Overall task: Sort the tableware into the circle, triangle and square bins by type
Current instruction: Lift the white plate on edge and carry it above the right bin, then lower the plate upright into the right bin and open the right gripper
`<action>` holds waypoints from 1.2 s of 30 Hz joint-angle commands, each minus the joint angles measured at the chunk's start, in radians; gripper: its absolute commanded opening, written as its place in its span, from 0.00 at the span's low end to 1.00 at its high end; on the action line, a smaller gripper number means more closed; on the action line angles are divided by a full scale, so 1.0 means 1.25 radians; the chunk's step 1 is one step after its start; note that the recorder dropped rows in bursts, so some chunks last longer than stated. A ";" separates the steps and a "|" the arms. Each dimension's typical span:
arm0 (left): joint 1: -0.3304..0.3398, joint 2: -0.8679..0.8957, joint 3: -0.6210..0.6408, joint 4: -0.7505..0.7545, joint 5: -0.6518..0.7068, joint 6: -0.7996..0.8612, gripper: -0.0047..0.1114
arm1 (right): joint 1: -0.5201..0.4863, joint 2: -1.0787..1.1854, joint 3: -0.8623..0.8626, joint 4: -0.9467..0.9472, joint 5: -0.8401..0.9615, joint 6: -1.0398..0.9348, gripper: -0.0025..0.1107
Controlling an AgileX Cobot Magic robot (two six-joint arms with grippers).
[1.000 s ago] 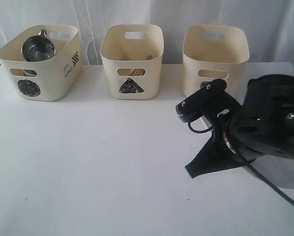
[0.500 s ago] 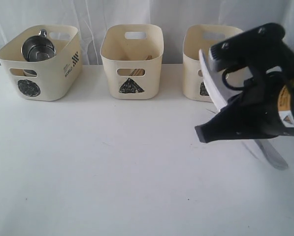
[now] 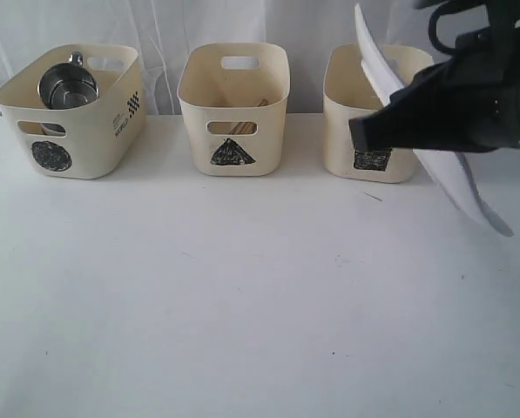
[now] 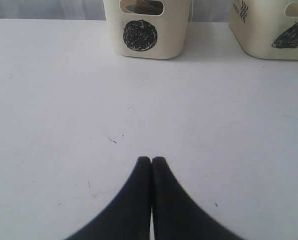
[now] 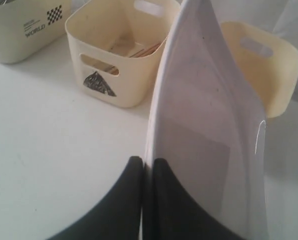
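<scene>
My right gripper [image 5: 148,162] is shut on the edge of the large white plate [image 5: 208,115], holding it on edge and tilted in the air. In the exterior view the plate [image 3: 455,178] hangs in front of the square bin [image 3: 364,104], with the gripper [image 3: 360,132] level with that bin's front. A steel mug [image 3: 66,87] lies in the circle bin [image 3: 72,113]. Wooden chopsticks [image 5: 144,50] rest in the triangle bin [image 3: 233,109]. My left gripper [image 4: 151,160] is shut and empty, well above the bare table in front of the circle bin [image 4: 146,30].
The three bins stand in a row along the table's far edge before a white curtain [image 3: 164,26]. The white table [image 3: 199,287] stretches out in front of them. The left arm does not show in the exterior view.
The right arm has lifted the plate off the table at the right and carried it up and back toward the square bin. The left gripper and the bins have not moved.
</scene>
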 commanded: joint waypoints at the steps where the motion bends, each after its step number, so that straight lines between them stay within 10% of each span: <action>1: 0.001 -0.004 0.003 -0.004 0.000 -0.003 0.04 | -0.072 0.055 -0.045 -0.044 -0.100 -0.023 0.02; 36: 0.001 -0.004 0.003 -0.004 0.000 -0.003 0.04 | -0.236 0.603 -0.560 -0.053 -0.325 -0.052 0.02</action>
